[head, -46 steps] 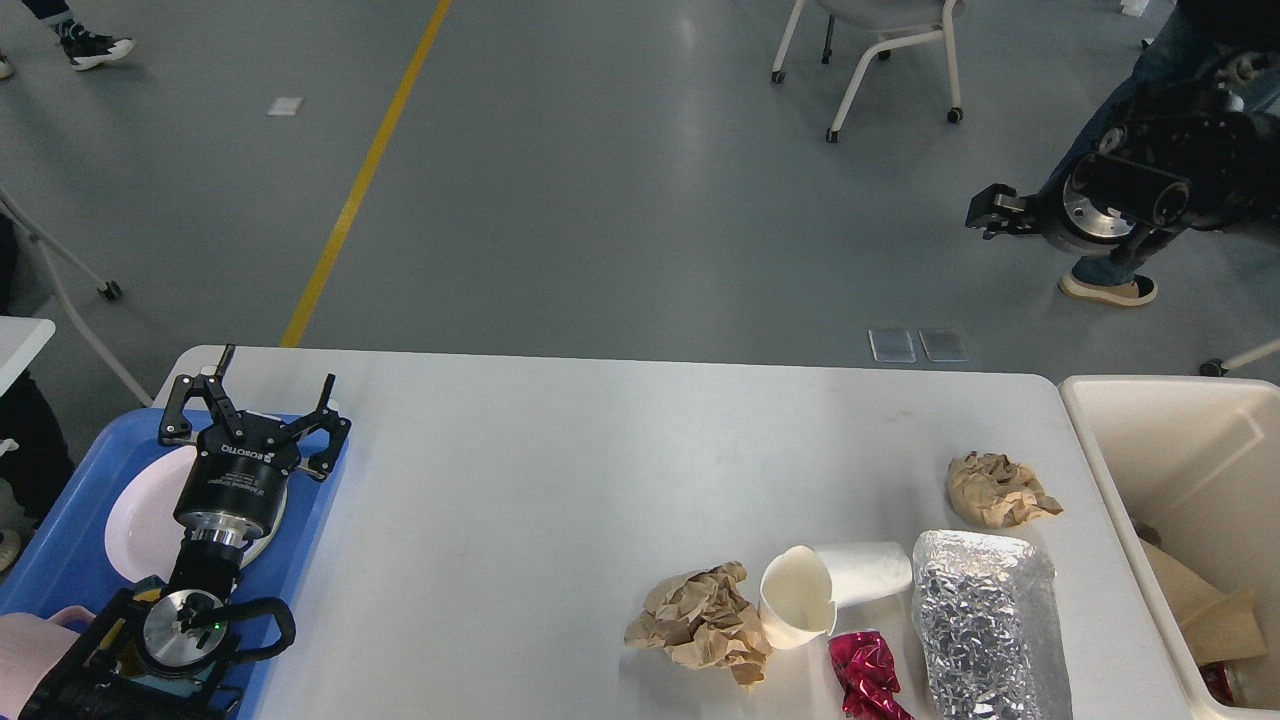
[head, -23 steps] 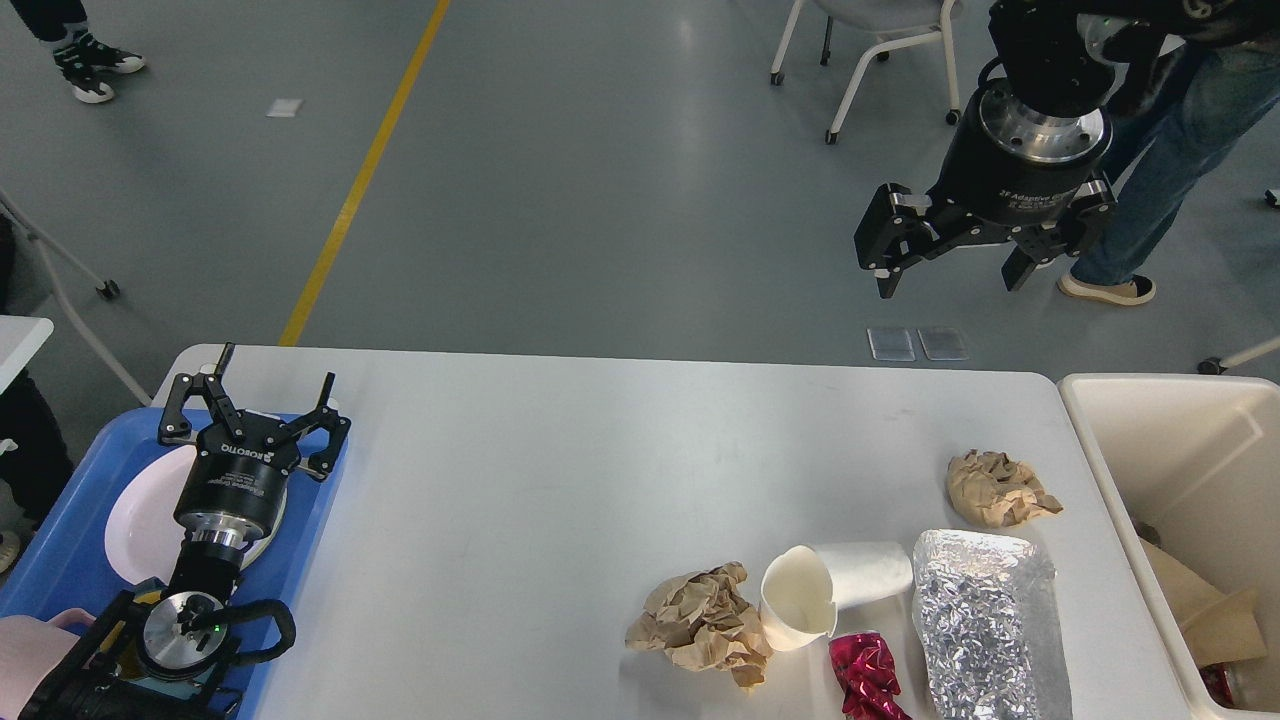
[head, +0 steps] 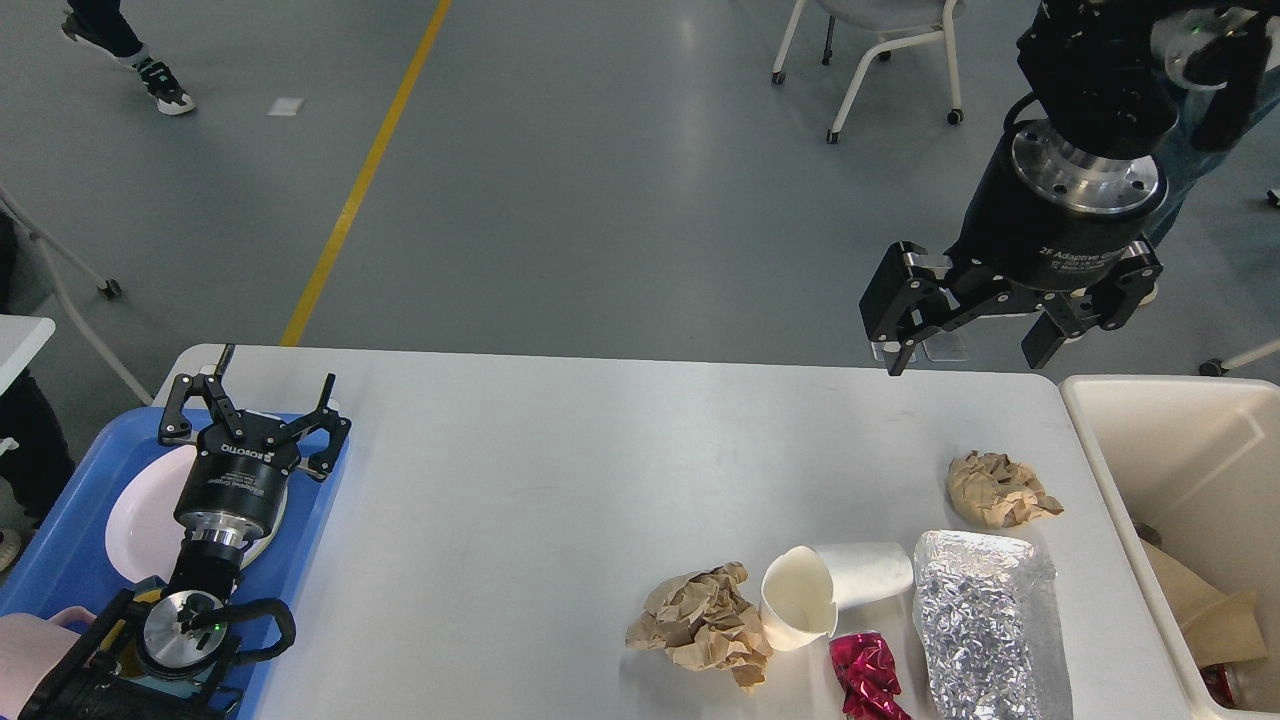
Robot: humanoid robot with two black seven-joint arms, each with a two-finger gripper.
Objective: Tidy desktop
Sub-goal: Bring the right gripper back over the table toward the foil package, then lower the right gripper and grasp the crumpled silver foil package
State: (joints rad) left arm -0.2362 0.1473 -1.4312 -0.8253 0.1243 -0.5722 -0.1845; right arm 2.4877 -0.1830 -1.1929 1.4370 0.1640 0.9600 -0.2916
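Note:
The white desktop [head: 560, 480] fills the lower view. At its right lie a small brown paper ball [head: 998, 489], a tipped white paper cup [head: 832, 590], a larger crumpled brown paper [head: 703, 623], a red foil wrapper [head: 868, 676] and a silver foil bag [head: 985, 625]. My right gripper [head: 965, 358] hangs open and empty above the desktop's far right edge, above and behind the small paper ball. My left gripper [head: 275, 375] is open and empty over the blue tray [head: 70, 540] at the left, above a pale pink plate [head: 135, 520].
A beige bin [head: 1190, 470] with brown paper scraps inside stands against the desktop's right end. A pink cup [head: 30, 655] sits at the tray's near corner. A wheeled chair [head: 880, 50] and walking people are on the floor behind.
My right arm swung in from the far right, turned its open gripper downward and raised it toward the desktop's far right edge. The left arm has not moved.

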